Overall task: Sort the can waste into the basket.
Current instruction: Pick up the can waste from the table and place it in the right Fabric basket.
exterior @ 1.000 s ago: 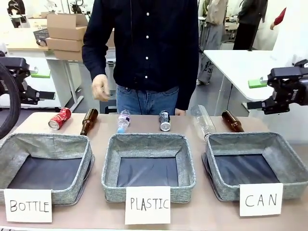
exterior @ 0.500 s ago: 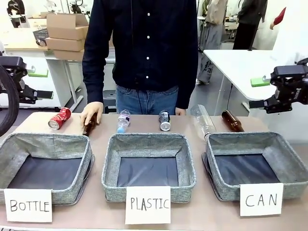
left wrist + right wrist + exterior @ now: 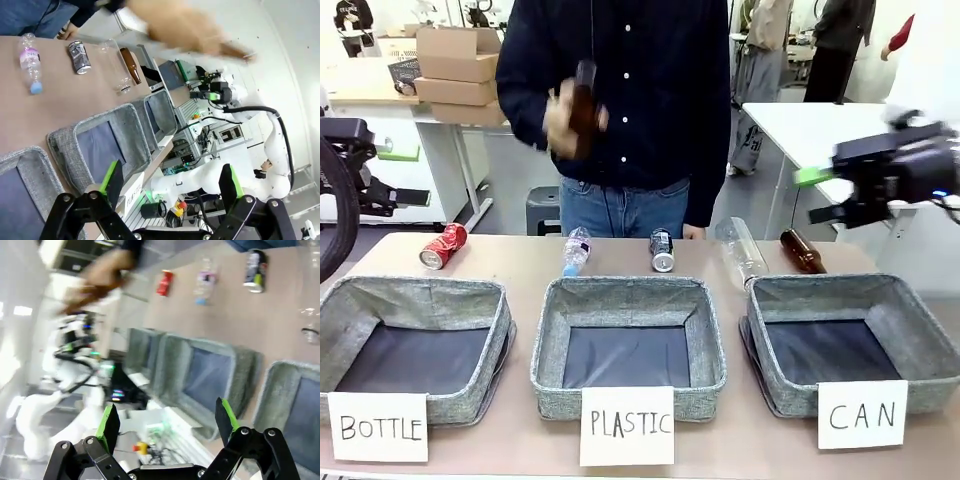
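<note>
Well, a bottle (image 3: 585,82) is gripped in the hand (image 3: 563,122) and held high, likely so the red can (image 3: 443,246) gets reached.

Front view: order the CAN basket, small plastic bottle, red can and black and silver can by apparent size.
1. CAN basket, by far the largest.
2. Small plastic bottle, slightly longer than either can.
3. Red can and black and silver can: about alike, so unranked.
</note>
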Controlling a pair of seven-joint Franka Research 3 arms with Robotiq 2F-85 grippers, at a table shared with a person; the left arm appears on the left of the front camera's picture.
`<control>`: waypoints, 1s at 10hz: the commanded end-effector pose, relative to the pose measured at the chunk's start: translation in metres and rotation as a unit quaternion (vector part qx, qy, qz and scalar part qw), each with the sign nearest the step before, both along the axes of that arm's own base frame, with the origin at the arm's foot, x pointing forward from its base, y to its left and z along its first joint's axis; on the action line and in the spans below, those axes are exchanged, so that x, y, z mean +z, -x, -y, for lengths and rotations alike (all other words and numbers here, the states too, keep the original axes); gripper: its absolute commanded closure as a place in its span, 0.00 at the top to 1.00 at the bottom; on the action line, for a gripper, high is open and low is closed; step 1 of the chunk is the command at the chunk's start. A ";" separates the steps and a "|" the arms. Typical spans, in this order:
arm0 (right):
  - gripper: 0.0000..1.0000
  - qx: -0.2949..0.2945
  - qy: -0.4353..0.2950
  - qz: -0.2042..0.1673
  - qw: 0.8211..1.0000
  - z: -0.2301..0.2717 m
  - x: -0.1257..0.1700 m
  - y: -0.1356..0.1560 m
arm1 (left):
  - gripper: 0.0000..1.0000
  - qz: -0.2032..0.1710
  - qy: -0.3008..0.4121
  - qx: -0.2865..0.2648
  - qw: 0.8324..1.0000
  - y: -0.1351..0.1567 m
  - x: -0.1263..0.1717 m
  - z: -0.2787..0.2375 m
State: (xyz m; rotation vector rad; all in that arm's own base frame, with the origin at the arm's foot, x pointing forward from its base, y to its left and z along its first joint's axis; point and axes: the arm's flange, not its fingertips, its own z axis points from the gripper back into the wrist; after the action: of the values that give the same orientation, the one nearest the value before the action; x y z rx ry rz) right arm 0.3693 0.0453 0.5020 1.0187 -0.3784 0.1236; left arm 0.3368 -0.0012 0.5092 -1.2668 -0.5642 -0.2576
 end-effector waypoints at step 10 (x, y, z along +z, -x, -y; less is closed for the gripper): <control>1.00 -0.034 0.288 -0.106 0.951 -0.134 -0.089 -0.147 | 1.00 0.015 0.012 -0.003 1.000 -0.003 0.001 0.002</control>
State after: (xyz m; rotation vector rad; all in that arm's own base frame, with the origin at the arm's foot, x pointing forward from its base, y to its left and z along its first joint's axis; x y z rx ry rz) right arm 0.4881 0.1563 0.4226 0.5149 -0.1716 0.1169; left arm 0.3379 -0.0014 0.5085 -1.2666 -0.5646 -0.2615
